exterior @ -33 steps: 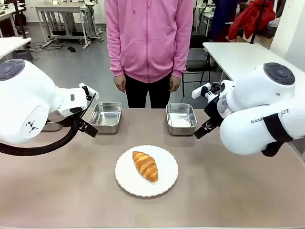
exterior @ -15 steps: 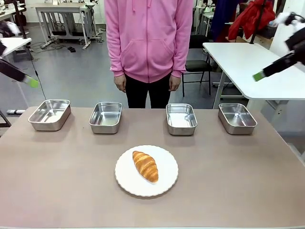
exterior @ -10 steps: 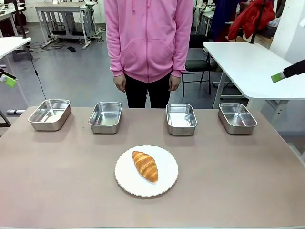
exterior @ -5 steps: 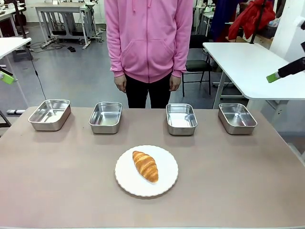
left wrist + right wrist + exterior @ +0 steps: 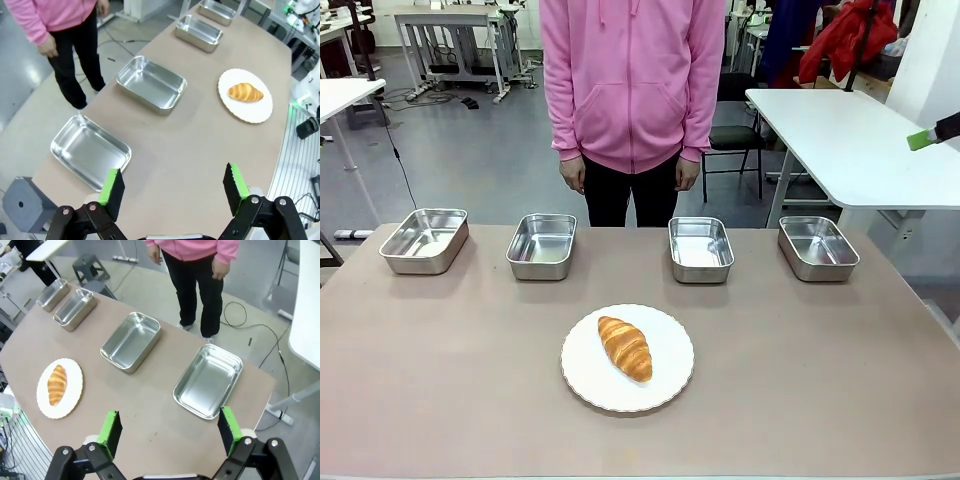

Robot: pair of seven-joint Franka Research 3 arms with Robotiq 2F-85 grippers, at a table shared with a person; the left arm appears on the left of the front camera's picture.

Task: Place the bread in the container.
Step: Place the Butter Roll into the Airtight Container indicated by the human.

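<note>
Left end effector [image 5: 173,182] was held released, jaws wide and empty, up above the left end of the worktop [image 5: 440,400]. Four shiny pans were lined up along the far edge: leftmost pan [image 5: 420,262], second pan [image 5: 540,268], third pan [image 5: 700,272], rightmost pan [image 5: 817,270]. Which one the bread was meant for couldn't be told. The bread [image 5: 625,347] was sat on the white plate [image 5: 585,385] at the near middle, long axis slanted far-left to near-right, well apart from every pan. Right end effector [image 5: 169,426] was likewise released and empty, above the right end. Neither arm could really be called nearer. No readable writing was spotted.
</note>
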